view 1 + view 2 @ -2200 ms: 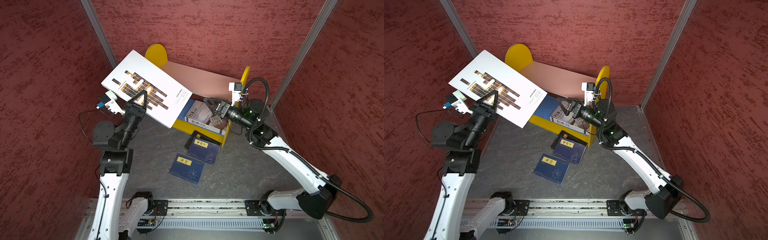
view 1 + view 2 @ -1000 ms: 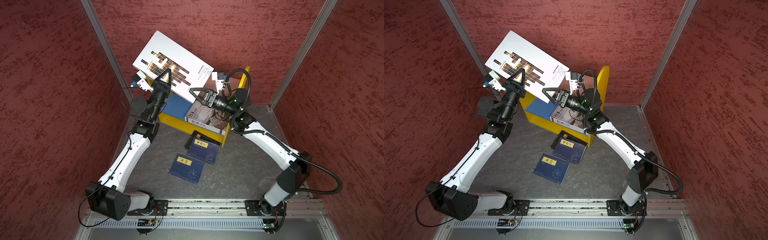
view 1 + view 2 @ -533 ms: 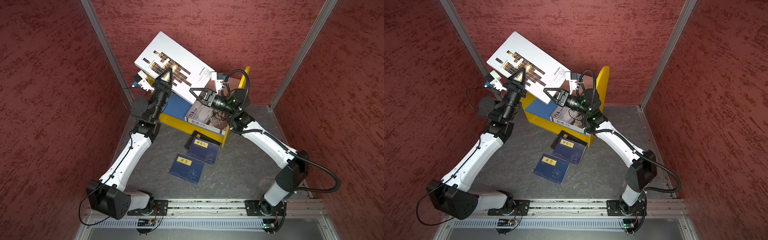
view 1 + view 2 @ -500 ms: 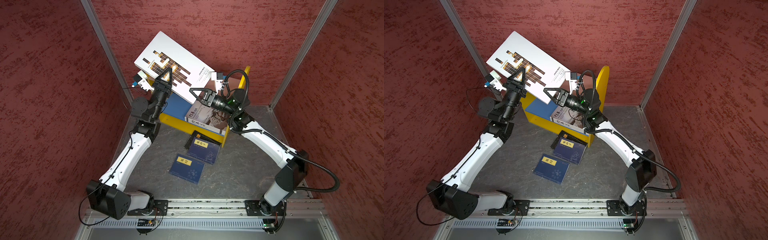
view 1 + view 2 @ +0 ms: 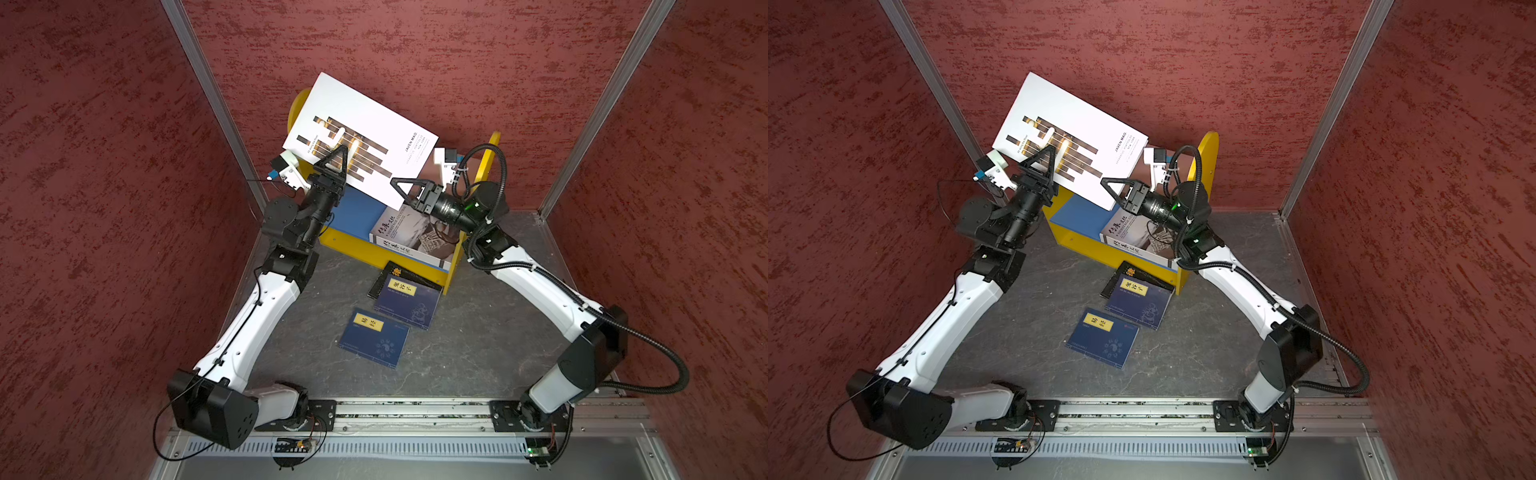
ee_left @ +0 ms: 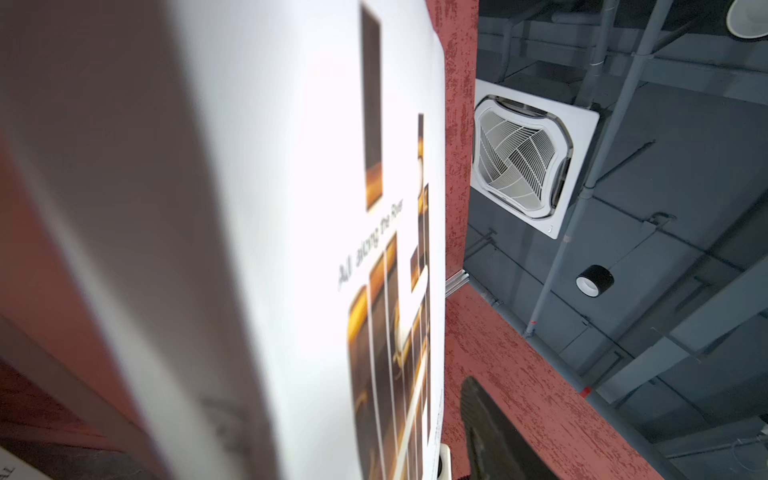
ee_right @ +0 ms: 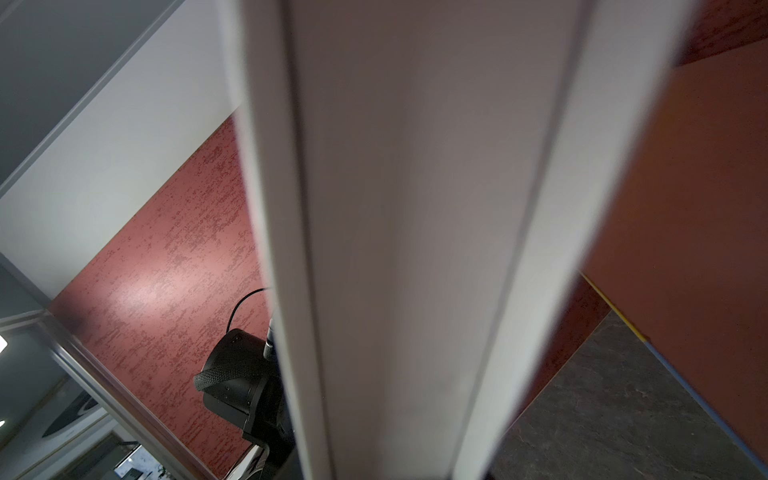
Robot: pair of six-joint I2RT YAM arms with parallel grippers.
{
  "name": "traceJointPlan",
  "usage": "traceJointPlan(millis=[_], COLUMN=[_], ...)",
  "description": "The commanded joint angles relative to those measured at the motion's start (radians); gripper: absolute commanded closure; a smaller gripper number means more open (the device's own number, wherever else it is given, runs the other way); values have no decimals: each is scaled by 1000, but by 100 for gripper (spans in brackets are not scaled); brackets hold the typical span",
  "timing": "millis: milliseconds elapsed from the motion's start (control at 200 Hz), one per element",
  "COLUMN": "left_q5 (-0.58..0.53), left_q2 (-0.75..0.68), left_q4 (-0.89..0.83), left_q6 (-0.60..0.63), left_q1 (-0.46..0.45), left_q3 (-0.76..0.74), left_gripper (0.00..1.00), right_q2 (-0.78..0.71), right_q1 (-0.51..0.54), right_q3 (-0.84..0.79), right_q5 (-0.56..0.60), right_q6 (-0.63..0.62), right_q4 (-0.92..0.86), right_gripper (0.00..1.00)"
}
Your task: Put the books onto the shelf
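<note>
While the left arm held the white book [image 5: 365, 120] out to the left of the shelf [image 5: 492, 153] 2 seconds ago, the book now slants over the shelf's top in both top views. The right pincer [image 5: 395, 183], gaping beside the book's lower corner a second ago, is now closing on that corner, and the left pincer [image 5: 341, 150] has loosened. Only the left wrist view shows this: its visible finger [image 6: 498, 436] stands off the cover, red wall between them, the other finger hidden. The right wrist view shows just the book's page edge running between the jaws. Both arms reach up from the rail, converging on the book. A second white book [image 5: 415, 239] lies on the blue lower board. On the tabletop [image 5: 478, 345], a navy book [image 5: 409, 299] overlaps the black book [image 5: 388, 275], with another navy book [image 5: 374, 343] just beside.
</note>
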Motion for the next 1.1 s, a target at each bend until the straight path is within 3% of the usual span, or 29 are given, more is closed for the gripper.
traceJointPlan(millis=[0,140,311,541,666,842,1092], left_q5=[63,135,200,302,450,687,763], left_q2=[-46,-91,-202,-277,-231,-171,-87], left_q4=[-32,-162,-220,-628,-759,-543,-283], left_q6=[15,42,161,320,341,217,66], left_q1=[37,81,105,237,325,365,337], left_q3=[-15,-11,-60,47,95,28,-23], left_gripper=[33,27,0,1,0,1,0], right_q2=[-41,-78,-81,-129,-192,-272,-305], right_q1=[-43,-52,-68,-104,-145,-199,-231], right_q3=[4,-48,-6,-17,-58,-146,-212], right_q5=[29,56,29,-18,-87,-146,-203], right_q6=[-30,-20,-39,-82,-77,-17,66], right_q4=[-32,7,-85,-181,-208,-185,-136], right_gripper=[72,75,77,78,79,79,79])
